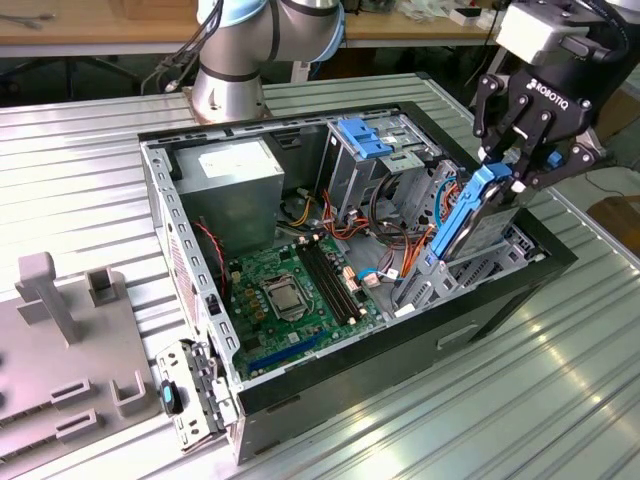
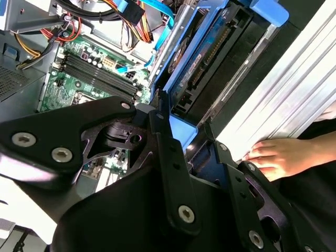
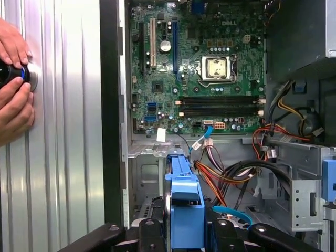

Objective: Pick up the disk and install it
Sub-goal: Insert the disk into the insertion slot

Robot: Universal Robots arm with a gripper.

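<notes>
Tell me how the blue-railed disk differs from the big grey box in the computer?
The disk is slim with blue rails; the grey box is bulkier and plain grey. The disk stands tilted on edge, held by the gripper; the grey box sits in a corner of the case. Both are rectangular.

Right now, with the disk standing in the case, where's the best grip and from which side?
The blue rail end at the top of the disk, from above. It stands on edge, tilted, lower end in the case, so only that end looks free. The end effector is shut on it.
</notes>
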